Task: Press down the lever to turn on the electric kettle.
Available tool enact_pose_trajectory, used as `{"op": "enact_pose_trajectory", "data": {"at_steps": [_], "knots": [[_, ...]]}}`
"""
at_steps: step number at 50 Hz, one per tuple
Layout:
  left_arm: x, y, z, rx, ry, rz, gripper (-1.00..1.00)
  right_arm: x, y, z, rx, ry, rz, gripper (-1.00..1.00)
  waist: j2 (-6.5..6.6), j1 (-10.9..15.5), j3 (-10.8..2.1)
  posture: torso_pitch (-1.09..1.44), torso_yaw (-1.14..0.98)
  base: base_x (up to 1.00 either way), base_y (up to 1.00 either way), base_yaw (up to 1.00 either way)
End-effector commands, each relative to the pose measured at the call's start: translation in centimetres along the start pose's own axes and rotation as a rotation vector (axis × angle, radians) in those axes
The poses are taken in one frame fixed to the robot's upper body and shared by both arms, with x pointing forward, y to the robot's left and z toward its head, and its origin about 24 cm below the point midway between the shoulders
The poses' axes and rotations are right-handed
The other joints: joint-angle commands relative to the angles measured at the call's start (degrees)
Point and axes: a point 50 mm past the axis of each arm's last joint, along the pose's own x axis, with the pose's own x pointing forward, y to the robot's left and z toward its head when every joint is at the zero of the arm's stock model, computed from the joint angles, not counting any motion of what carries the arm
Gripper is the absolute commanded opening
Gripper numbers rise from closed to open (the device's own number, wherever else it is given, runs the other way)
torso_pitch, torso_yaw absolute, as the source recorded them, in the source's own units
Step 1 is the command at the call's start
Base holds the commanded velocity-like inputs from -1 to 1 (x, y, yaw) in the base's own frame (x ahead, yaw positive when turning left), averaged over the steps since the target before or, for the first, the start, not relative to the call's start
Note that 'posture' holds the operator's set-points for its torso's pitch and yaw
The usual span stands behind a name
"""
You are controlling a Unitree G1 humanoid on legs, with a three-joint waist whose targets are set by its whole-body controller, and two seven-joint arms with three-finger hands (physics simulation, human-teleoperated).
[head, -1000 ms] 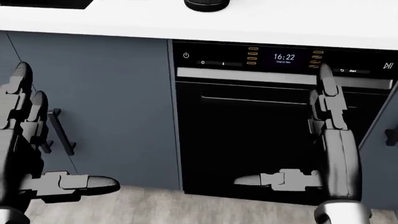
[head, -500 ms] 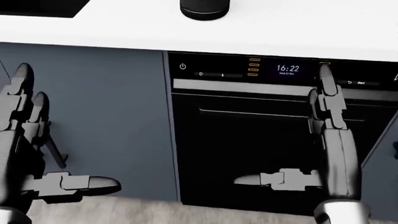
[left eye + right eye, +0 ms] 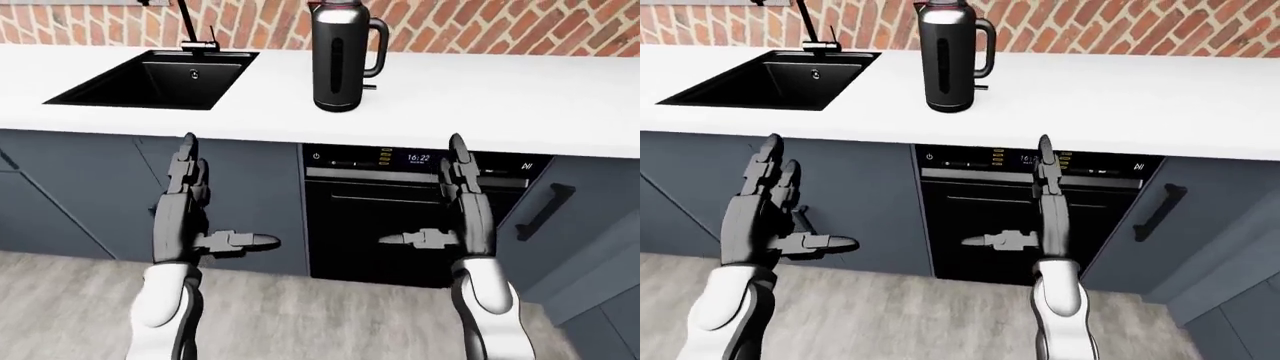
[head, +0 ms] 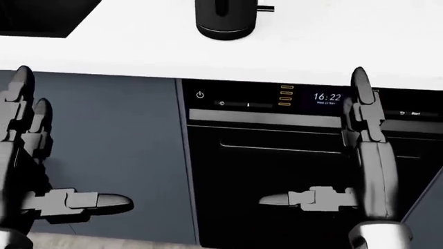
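A black electric kettle (image 3: 340, 56) with a silver lid stands upright on the white counter (image 3: 480, 97), its handle to the right; a small lever (image 3: 369, 87) sticks out at the handle's base. In the head view only the kettle's lower part shows at the top. My left hand (image 3: 195, 202) is open, fingers pointing up and thumb out, below the counter edge and left of the kettle. My right hand (image 3: 455, 199) is open the same way in front of the oven, below and right of the kettle. Neither hand touches anything.
A black sink (image 3: 155, 79) with a tap is set in the counter left of the kettle. A black oven (image 3: 400, 217) with a lit clock sits under the counter between blue-grey cabinets (image 3: 80, 187). A brick wall (image 3: 480, 26) runs behind. The floor is light wood.
The head view has shifted: the counter, oven panel and kettle base sit lower in the picture, showing more of the kettle. Both hands hold the same open pose.
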Motion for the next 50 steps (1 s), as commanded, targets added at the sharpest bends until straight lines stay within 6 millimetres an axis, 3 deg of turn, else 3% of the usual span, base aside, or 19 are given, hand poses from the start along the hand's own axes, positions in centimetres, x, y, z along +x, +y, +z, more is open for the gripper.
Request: {"op": "enact_pose_trajectory", "data": {"at_steps": [1,7,9,10,11,14,19,21,23,28,32,34,36,37,39,45,47,49,50], "knots": [[-0.01,0.5,1.78,0.018,-0.095,0.022,1.0,0.21,0.3,1.73,0.011,-0.091,0.011,1.0,-0.51,0.07,-0.76,0.0,0.0,0.19,0.0,0.0],[0.01,0.52,1.86,0.019,-0.096,0.022,1.0,0.19,0.27,1.71,0.01,-0.089,0.01,1.0,2.82,-0.36,-0.16,0.0,0.0,0.2,0.0,0.0],[-0.01,0.51,1.91,0.019,-0.096,0.022,1.0,0.17,0.27,1.74,0.009,-0.089,0.009,1.0,5.17,-0.64,-0.54,0.0,0.0,0.2,0.0,0.0],[-0.02,0.53,1.87,0.019,-0.096,0.023,1.0,0.15,0.25,1.75,0.009,-0.089,0.009,1.0,7.15,-0.67,-1.39,0.0,0.0,0.2,0.0,0.0],[-0.02,0.56,1.85,0.019,-0.096,0.024,1.0,0.16,0.23,1.76,0.009,-0.089,0.008,1.0,6.3,-0.29,-1.4,0.0,0.0,0.2,0.0,0.0],[-0.06,0.53,1.9,0.019,-0.096,0.024,1.0,0.19,0.22,1.76,0.009,-0.09,0.008,1.0,6.02,0.4,-0.82,0.0,0.0,0.19,0.0,0.0],[-0.11,0.48,1.8,0.02,-0.096,0.023,1.0,0.24,0.2,1.75,0.009,-0.091,0.008,1.0,3.39,0.72,-0.74,0.0,0.0,0.19,0.0,0.0],[-0.11,0.49,1.84,0.019,-0.096,0.024,1.0,0.23,0.22,1.77,0.009,-0.091,0.007,1.0,1.67,0.95,-0.72,0.0,0.0,0.19,0.0,0.0],[-0.1,0.48,1.8,0.019,-0.096,0.023,1.0,0.22,0.21,1.76,0.01,-0.092,0.007,1.0,-1.53,0.96,-1.64,0.0,0.0,0.2,0.0,0.0],[-0.09,0.51,1.72,0.019,-0.095,0.024,1.0,0.2,0.21,1.74,0.01,-0.094,0.007,1.0,-0.09,-0.16,-1.01,0.0,0.0,0.19,0.0,0.0],[-0.1,0.5,1.69,0.019,-0.095,0.023,1.0,0.14,0.23,1.74,0.01,-0.094,0.007,1.0,2.12,-0.29,-0.26,0.0,0.0,0.2,0.0,0.0],[-0.11,0.52,1.7,0.019,-0.095,0.024,1.0,0.12,0.23,1.74,0.01,-0.094,0.007,1.0,3.94,-0.55,-0.3,0.0,0.0,0.2,0.0,0.0],[-0.1,0.54,1.66,0.019,-0.095,0.024,1.0,0.08,0.25,1.75,0.01,-0.094,0.007,1.0,7.42,-0.67,-1.46,0.0,0.0,0.2,0.0,0.0],[-0.11,0.55,1.65,0.019,-0.095,0.025,1.0,0.04,0.25,1.76,0.01,-0.094,0.007,1.0,6.17,-0.18,-1.47,0.0,0.0,0.2,0.0,0.0],[-0.11,0.55,1.63,0.019,-0.095,0.025,1.0,0.05,0.17,1.81,0.01,-0.095,0.005,1.0,6.25,0.11,-0.65,0.0,0.0,0.2,0.0,0.0],[-0.19,0.5,1.61,0.02,-0.095,0.025,1.0,0.09,0.15,1.75,0.009,-0.095,0.005,1.0,3.32,0.76,-0.63,0.0,0.0,0.19,0.0,0.0],[-0.23,0.56,1.69,0.019,-0.096,0.028,1.0,0.06,0.15,1.77,0.01,-0.095,0.005,1.0,1.64,0.97,-0.81,0.0,0.0,0.19,0.0,0.0],[-0.24,0.51,1.69,0.019,-0.096,0.027,1.0,0.01,0.15,1.81,0.009,-0.096,0.004,1.0,-1.54,0.95,-1.67,0.0,0.0,0.19,0.0,0.0],[-0.24,0.51,1.72,0.02,-0.096,0.027,1.0,0.02,0.1,1.82,0.009,-0.096,0.003,1.0,-0.53,0.59,-1.55,0.0,0.0,0.2,0.0,0.0]]}}
